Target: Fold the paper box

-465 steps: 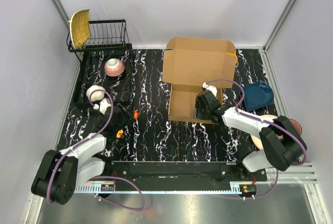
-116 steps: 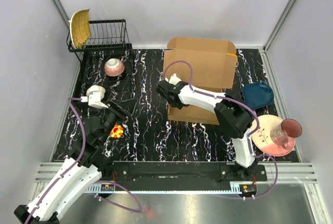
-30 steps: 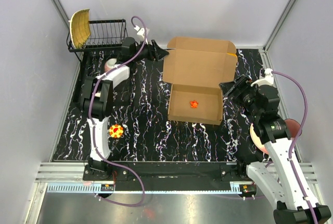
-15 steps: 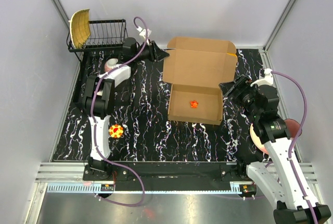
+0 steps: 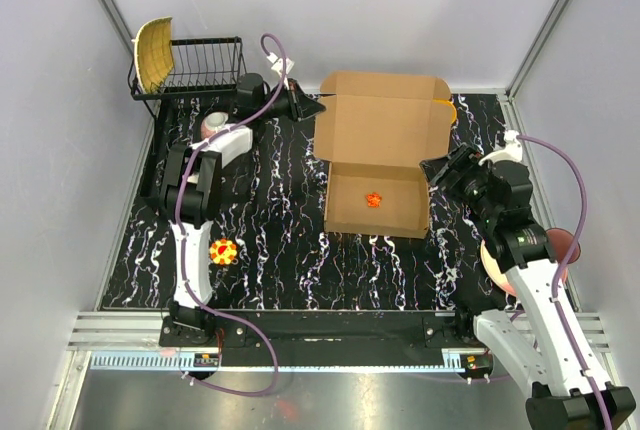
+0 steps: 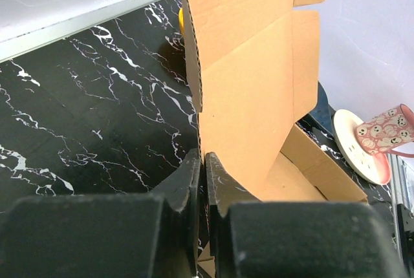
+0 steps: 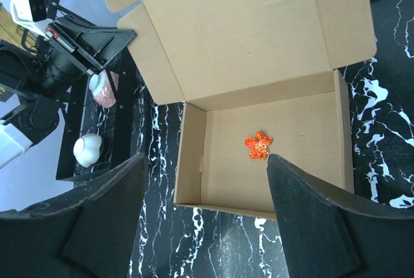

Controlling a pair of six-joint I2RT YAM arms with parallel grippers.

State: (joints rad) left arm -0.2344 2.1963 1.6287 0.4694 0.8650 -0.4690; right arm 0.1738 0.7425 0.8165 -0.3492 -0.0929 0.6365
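**Overhead and wrist views, lid-closing stage.** The paper box (image 5: 378,165) sits at the far middle of the black marbled table (image 5: 280,240). Its tray is open and its lid is upright, tilted back toward the rear wall. A small orange star (image 7: 258,145) lies on the tray floor.

The left gripper (image 6: 202,158) is at the lid's left edge. A second ago its jaws were wide; they have now drawn in to a thin slit around the cardboard. They appear to pinch it, though the contact itself is hard to make out between the fingertips.

The right gripper (image 7: 207,161) has risen and opened wider: its jaws are spread wide and hold nothing, and it hovers just off the tray's right wall. The box has not moved.

Judgement: a hold on the lid seems to be in place, so the lid can probably be swung down over the tray next.
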